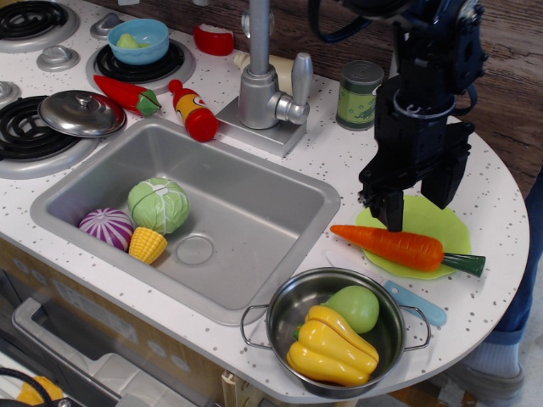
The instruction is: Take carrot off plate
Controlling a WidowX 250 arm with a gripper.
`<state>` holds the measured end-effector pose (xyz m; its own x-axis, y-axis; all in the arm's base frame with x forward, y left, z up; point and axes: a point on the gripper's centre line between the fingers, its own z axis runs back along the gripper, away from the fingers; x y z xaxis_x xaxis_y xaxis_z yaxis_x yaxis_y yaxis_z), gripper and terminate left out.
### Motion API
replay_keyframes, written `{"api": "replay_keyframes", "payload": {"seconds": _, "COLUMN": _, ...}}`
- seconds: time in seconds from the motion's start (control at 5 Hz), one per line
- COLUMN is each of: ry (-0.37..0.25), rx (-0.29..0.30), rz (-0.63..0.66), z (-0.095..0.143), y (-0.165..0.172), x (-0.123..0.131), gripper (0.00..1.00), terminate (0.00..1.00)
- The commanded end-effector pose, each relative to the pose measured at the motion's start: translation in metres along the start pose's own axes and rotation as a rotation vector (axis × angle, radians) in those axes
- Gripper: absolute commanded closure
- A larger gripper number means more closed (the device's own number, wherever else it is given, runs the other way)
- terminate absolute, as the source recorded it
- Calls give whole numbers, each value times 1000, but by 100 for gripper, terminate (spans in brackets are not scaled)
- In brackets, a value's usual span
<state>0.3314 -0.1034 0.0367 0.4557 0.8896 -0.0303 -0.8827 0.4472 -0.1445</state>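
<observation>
A small part of the plate hides behind spread jaws above the carrot.

I can read no words or numbers anywhere; the green label on the can near the bench's back edge is too blurred.

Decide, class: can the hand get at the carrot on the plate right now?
Probably yes. The hand hangs open just above the carrot, which lies bare across the plate with nothing over it.
</observation>
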Motion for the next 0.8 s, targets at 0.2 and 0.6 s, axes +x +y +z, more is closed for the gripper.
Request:
{"api": "replay_keyframes", "payload": {"seconds": 0.2, "ry": -15, "rx": -141, "rz": 23, "z": -2, "y": 2, "x": -5, "gripper": 0, "terminate": 0}}
{"api": "replay_keyframes", "payload": {"seconds": 0.6, "ry": -2, "rx": -144, "rz": -21, "z": -8, "y": 2, "x": 10, "gripper": 100, "terminate": 0}}
